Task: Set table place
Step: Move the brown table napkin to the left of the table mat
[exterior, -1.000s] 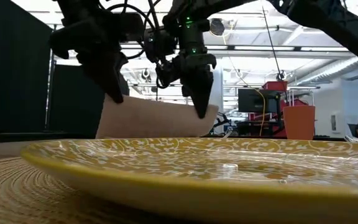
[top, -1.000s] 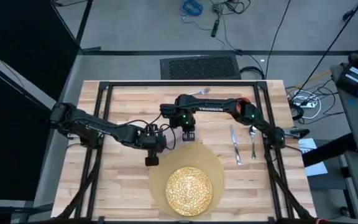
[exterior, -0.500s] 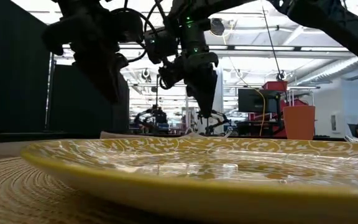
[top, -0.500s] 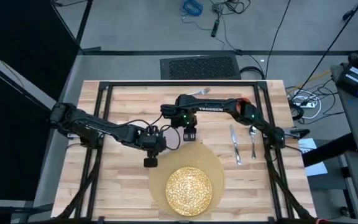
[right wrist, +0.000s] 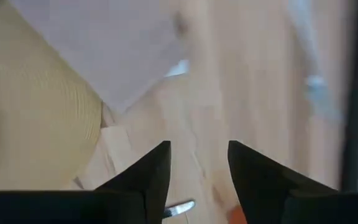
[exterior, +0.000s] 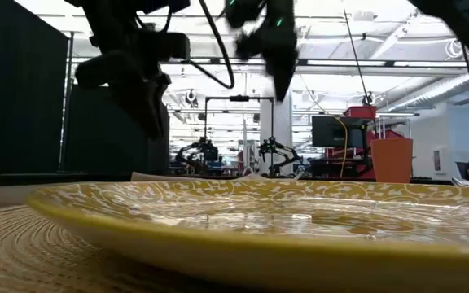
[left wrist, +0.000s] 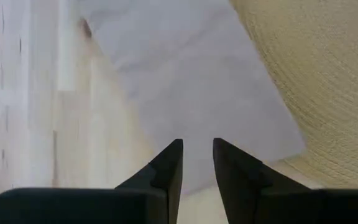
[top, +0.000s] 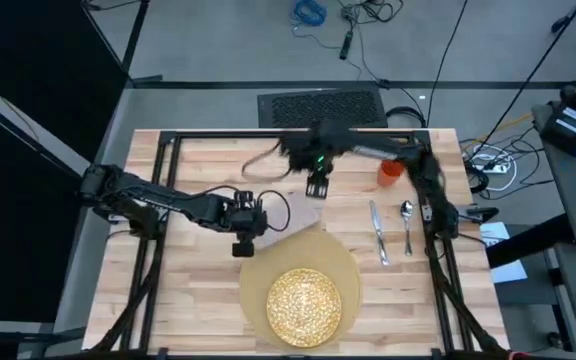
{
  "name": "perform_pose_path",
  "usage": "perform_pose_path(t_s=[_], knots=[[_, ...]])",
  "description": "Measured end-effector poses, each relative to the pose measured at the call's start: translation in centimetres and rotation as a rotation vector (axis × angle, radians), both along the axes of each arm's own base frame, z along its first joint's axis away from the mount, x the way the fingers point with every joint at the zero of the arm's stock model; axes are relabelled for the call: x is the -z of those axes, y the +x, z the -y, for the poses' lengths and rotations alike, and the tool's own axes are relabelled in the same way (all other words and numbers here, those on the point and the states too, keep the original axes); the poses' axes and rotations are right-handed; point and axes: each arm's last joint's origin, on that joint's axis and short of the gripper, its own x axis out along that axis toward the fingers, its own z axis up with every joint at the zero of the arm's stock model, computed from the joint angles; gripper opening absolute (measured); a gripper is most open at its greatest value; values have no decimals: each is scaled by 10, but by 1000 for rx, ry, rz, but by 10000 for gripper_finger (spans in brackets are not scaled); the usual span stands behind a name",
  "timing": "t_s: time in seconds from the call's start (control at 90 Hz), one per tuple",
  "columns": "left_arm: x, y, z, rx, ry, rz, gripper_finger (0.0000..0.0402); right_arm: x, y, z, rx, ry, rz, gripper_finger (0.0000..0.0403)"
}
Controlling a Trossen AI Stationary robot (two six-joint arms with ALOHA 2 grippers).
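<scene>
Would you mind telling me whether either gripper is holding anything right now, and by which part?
Nothing is held. The left gripper hangs open over the flat beige cloth napkin; the right gripper is open above the bare light wooden table.

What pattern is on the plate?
Yellow plate with a pale lacy speckle; clearest in the low view.
</scene>
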Motion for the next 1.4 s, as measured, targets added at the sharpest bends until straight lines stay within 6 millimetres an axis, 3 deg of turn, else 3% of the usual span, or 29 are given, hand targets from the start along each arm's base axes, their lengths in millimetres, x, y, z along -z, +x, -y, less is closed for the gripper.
perform_pose_path(t_s=[0.189, 0.367, 0.567, 0.711, 0.978, 1.4], knots=[[2, 23, -10, 66, -117, 158, 74, -64, -50, -25, 40, -30, 198, 141], [27, 40, -21, 88, -140, 134, 74, -91, -84, -49, 81, -125, 283, 141], [49, 60, -41, 32, -127, 86, 74, -86, -112, -57, 141, -167, 306, 141], [54, 69, -48, 29, -105, 69, 74, -66, -123, -59, 149, -159, 299, 141], [58, 64, -64, -31, -109, -12, 74, -33, -147, -61, 187, -142, 237, 141], [69, 59, -68, -128, -135, -99, 74, -44, -172, -67, 203, -144, 377, 141]])
